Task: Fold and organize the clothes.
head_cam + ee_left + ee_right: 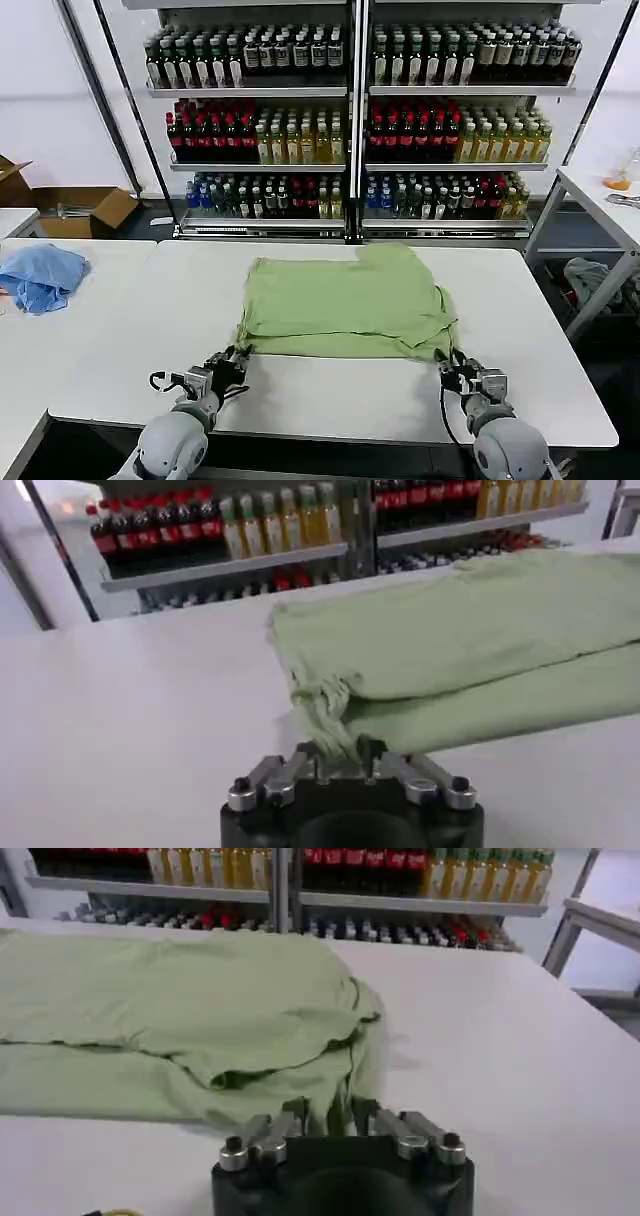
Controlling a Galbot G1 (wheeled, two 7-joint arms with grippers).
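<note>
The clothes, a light sage-green T-shirt (345, 300), lie partly folded in the middle of the white table (330, 390), with one layer doubled over another. My left gripper (238, 355) is at the shirt's near left corner, shut on a bunched fold of the green fabric (335, 725). At the near right corner my right gripper (452, 365) is shut on the shirt's edge (330, 1106). In both wrist views (345, 755) (330, 1113) the cloth runs between the fingers.
Shelves of bottled drinks (350, 110) stand behind the table. A blue cloth (40, 275) lies on the side table at left, with cardboard boxes (85, 210) beyond it. Another white table (600, 200) stands at right.
</note>
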